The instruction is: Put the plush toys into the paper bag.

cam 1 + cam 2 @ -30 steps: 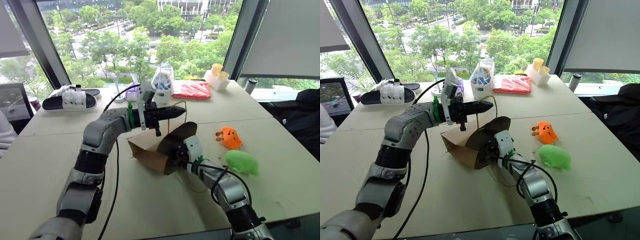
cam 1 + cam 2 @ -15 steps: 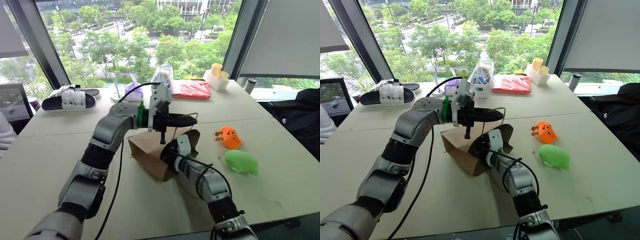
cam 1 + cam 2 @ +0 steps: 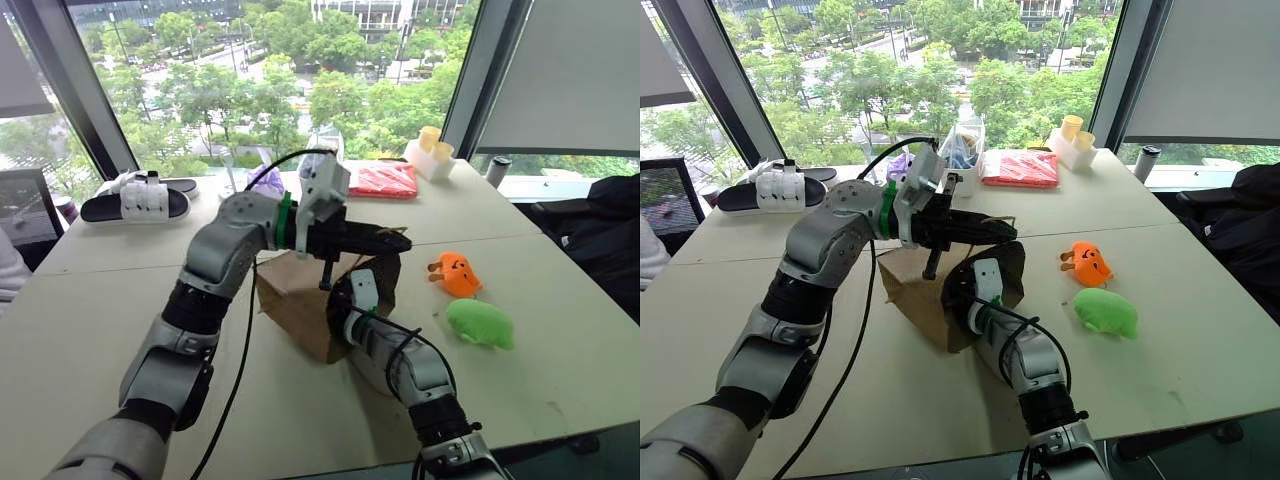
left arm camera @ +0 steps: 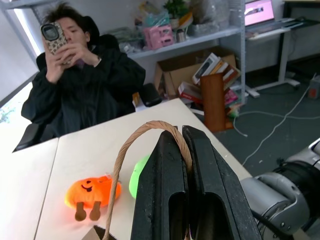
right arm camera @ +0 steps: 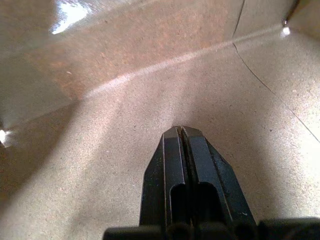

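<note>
Brown paper bag (image 3: 295,300) lying open on table, orange plush (image 3: 457,275), green plush (image 3: 481,323) beside it

An office or lab room is showing here. Pale tables (image 3: 90,330) are standing by tall windows (image 3: 290,80) overlooking trees, while shelves (image 4: 200,40) are holding bins and a plant, and a desk is holding a laptop (image 4: 260,12).

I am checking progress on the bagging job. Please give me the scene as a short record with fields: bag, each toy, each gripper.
paper bag: lies on its side on the table, mouth toward the toys
orange plush toy: on the table, outside the bag
green plush toy: on the table beside the orange one
left gripper: shut on the bag's cord handle, lifting it
right gripper: shut, reaching inside the bag, holding nothing
toys bagged: none
</note>
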{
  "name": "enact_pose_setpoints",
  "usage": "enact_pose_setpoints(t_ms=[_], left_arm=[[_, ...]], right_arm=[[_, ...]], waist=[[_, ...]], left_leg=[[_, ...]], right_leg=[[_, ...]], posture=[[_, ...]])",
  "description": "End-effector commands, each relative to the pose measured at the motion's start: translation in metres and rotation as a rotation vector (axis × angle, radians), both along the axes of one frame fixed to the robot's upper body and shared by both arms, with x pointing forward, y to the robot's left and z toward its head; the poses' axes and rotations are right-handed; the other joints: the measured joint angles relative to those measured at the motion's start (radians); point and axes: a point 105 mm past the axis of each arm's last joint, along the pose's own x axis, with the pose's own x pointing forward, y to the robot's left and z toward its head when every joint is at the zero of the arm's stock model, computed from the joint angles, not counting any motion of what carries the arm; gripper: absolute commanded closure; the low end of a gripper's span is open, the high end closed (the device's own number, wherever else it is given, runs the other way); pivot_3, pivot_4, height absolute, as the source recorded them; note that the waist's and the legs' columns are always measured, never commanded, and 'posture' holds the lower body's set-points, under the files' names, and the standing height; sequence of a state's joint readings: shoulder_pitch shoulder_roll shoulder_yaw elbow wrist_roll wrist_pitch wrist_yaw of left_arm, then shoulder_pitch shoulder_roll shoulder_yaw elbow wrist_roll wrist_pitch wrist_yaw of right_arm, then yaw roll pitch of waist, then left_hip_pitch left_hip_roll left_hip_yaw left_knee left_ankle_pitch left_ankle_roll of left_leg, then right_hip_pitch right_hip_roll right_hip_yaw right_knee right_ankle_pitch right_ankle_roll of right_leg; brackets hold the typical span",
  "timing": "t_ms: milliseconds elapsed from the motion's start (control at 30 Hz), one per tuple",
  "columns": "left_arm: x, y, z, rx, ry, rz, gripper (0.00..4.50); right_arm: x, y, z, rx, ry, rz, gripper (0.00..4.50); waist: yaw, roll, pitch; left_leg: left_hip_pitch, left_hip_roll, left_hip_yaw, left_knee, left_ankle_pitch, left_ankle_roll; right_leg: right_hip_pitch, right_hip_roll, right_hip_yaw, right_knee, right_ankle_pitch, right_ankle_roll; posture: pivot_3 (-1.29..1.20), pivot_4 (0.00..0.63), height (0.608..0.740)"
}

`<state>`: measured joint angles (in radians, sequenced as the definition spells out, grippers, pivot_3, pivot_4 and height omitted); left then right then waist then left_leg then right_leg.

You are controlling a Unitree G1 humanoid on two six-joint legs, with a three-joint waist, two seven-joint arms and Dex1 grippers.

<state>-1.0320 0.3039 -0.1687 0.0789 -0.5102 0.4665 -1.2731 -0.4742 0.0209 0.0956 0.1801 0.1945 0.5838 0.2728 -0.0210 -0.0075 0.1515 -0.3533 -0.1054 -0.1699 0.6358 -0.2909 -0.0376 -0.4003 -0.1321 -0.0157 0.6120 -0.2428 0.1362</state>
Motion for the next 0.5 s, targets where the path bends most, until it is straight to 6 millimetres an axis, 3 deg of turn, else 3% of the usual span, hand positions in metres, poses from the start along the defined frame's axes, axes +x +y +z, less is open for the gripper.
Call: enact_pose_setpoints(t_ms=[33, 300, 400, 500], left_arm=[[-0.012, 0.001, 0.018, -0.056, -0.043, -0.033, 4.44], [-0.008, 0.005, 0.029, -0.102, 0.010, -0.012, 4.44], [0.018, 0.012, 0.004, -0.020, -0.018, 0.115, 4.44], [0.034, 0.018, -0.009, 0.016, -0.030, 0.189, 4.44]], right_arm=[[-0.008, 0.008, -0.014, -0.001, 0.053, 0.021, 4.50], [-0.009, 0.005, -0.017, -0.009, 0.053, 0.015, 4.50], [-0.018, 0.010, 0.018, -0.033, -0.168, 0.112, 4.50], [-0.036, 0.004, 0.058, 0.007, -0.339, 0.159, 4.50]], waist=[[0.000, 0.000, 0.000], [0.000, 0.000, 0.000], [0.000, 0.000, -0.001], [0.001, 0.000, 0.000]], left_leg=[[0.000, 0.000, 0.000, 0.000, 0.000, 0.000], [0.000, 0.000, 0.000, -0.001, 0.000, 0.000], [0.000, 0.000, 0.000, -0.002, 0.000, 0.000], [-0.001, 0.000, 0.002, -0.003, 0.001, -0.001]], right_leg=[[0.000, 0.000, 0.000, 0.000, 0.000, 0.000], [-0.001, 0.000, 0.001, 0.000, 0.000, 0.000], [-0.001, 0.000, 0.001, 0.000, 0.000, 0.000], [-0.003, 0.000, 0.002, 0.000, 0.000, 0.000]], posture=[[0.00, 0.150, 0.740], [0.00, 0.150, 0.740], [0.00, 0.150, 0.740], [0.00, 0.150, 0.740]])
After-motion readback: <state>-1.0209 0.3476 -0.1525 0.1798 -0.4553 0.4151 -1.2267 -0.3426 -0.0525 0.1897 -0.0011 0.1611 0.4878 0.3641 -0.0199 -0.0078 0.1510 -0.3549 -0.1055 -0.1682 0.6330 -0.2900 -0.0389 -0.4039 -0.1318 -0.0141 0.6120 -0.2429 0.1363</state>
